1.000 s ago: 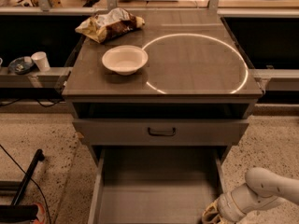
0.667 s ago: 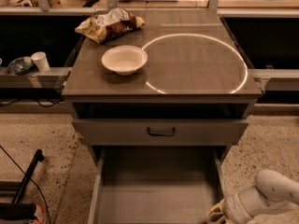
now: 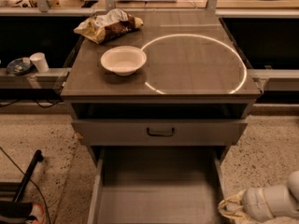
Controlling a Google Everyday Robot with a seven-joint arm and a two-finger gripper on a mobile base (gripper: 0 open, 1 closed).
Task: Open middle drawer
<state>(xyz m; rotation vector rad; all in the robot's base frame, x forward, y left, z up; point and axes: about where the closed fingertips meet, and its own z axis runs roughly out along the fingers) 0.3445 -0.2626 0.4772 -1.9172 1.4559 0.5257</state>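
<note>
The middle drawer (image 3: 156, 195), a deep box of smooth plain grey metal, is sitting pulled out at lower centre. The pale, rounded gripper (image 3: 230, 209) is hanging at lower right, just beside its right wall; it is partly open.

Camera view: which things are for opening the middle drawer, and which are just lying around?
For the job:
- middle drawer, pulled far out
- gripper, low by the drawer's right side

Just lying about:
- white bowl on the cabinet top
- crumpled snack bag behind the bowl
- paper cup on the left ledge
</note>
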